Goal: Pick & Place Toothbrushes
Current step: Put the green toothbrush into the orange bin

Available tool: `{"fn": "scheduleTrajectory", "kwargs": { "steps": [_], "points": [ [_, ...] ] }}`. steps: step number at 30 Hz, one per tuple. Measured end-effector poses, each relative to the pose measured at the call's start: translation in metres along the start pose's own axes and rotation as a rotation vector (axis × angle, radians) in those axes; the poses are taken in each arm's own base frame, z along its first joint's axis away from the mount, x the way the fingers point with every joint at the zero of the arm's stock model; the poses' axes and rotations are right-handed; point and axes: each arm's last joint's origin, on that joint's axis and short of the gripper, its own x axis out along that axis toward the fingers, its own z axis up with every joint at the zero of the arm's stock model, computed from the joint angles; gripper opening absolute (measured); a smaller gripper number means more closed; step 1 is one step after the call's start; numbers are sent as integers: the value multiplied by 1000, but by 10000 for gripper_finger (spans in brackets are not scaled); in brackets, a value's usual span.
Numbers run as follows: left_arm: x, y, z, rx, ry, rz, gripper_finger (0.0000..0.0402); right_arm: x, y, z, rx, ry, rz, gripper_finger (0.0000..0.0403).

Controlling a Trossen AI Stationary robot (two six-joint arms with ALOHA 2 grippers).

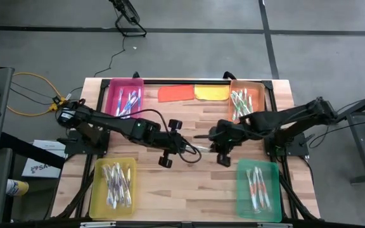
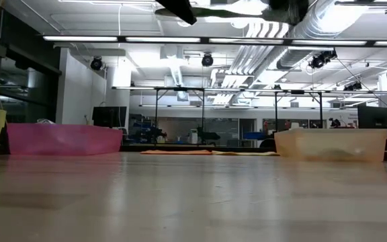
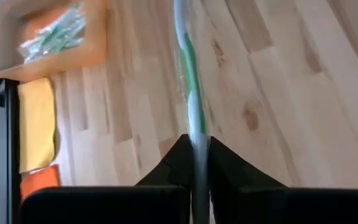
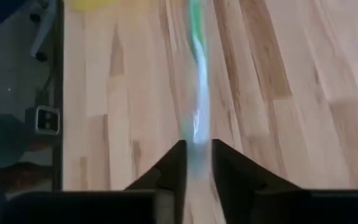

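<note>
My left pincer (image 3: pixel 196 155) clamps the green-and-white plastic toothbrush (image 3: pixel 188 68) above mid-counter; right pincer (image 4: pixel 196 155) (handover) loosely straddles it.

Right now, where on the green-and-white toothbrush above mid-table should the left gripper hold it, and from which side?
By the end nearest it, coming in lengthwise from the table's left. The toothbrush is a thin stick running toward the right gripper at its other end. The left gripper is shut on this end.
</note>
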Motion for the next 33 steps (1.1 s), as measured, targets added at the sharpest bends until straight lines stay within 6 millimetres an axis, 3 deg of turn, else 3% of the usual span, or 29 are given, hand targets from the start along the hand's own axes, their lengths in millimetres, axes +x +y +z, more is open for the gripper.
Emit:
{"fn": "scheduleTrajectory", "kwargs": {
  "steps": [6, 10, 14, 23, 28, 33],
  "points": [
    [0, 1, 1, 5, -1, 46, 19, -53, -9, -20, 101, -31, -59, 115],
    [1, 8, 8, -27, -77, 103, 19, -90, -7, -34, 83, -174, -98, 126],
    [0, 23, 25, -54, -261, 160, 19, -116, -3, -48, 43, -285, -130, 125],
    [-14, 73, 52, -77, -723, 195, 19, -139, 5, -59, -27, -461, -204, 123],
    [-17, 89, 52, -65, -818, 167, 19, -143, 19, -44, -158, -619, -179, 123],
    [-17, 96, 51, -60, -835, 160, 19, -139, 24, -22, -253, -741, -304, 123]
  ]
}}
